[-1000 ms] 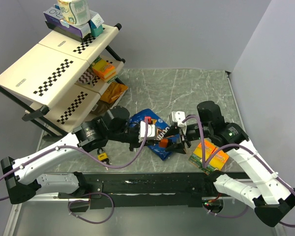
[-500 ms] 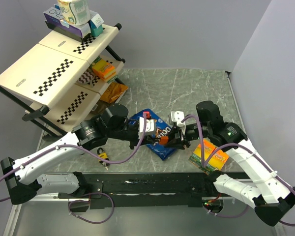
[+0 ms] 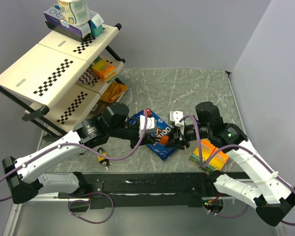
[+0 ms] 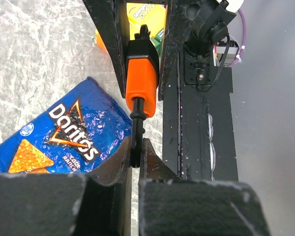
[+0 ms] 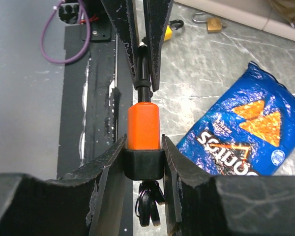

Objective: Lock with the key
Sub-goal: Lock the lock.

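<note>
Pinch of left gripper (image 4: 136, 150) clenched tight on thin black shackle (image 4: 136, 123) of orange padlock (image 4: 141, 73). Right gripper (image 5: 144, 147) clamped on padlock body at its black-capped end, black key (image 5: 147, 209) sticking out beyond. Padlock slung between both arms above Doritos bag (image 3: 160, 132), mid marble table (image 3: 187, 88). Farther off: small yellow padlock (image 3: 103, 158) near left arm, snack boxes (image 3: 211, 155) beside right arm.

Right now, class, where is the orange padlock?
In the top view the orange padlock is mid-table, above the Doritos bag, between both arms: the right pincer clamps its orange body, the left pincer its thin black end.
</note>
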Action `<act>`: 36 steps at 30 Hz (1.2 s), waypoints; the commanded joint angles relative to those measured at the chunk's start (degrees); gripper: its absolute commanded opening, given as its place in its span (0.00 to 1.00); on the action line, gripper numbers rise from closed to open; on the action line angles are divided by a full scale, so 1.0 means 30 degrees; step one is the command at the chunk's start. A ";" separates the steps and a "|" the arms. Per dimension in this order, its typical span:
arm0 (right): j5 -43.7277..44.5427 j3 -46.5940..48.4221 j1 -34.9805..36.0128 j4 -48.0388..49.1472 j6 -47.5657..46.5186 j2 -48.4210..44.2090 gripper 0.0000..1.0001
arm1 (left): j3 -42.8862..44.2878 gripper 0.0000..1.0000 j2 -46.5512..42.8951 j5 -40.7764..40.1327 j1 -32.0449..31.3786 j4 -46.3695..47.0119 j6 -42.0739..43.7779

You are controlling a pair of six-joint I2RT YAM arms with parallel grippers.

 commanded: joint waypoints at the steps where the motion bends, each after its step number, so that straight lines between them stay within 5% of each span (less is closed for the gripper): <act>1: 0.0503 0.0119 0.0424 0.3010 0.0025 -0.0240 0.00 | 0.0526 0.01 0.0238 0.1003 -0.0256 0.2686 -0.0897; 15: -0.1343 0.0206 0.0863 0.4243 0.0582 0.0051 0.00 | -0.0500 0.01 0.0530 0.2115 -0.0344 0.5265 -0.2217; 36: 0.1618 0.0031 0.1537 0.5501 0.0261 -0.0094 0.00 | -0.1085 0.01 0.1321 0.1354 -0.0842 0.7228 -0.5732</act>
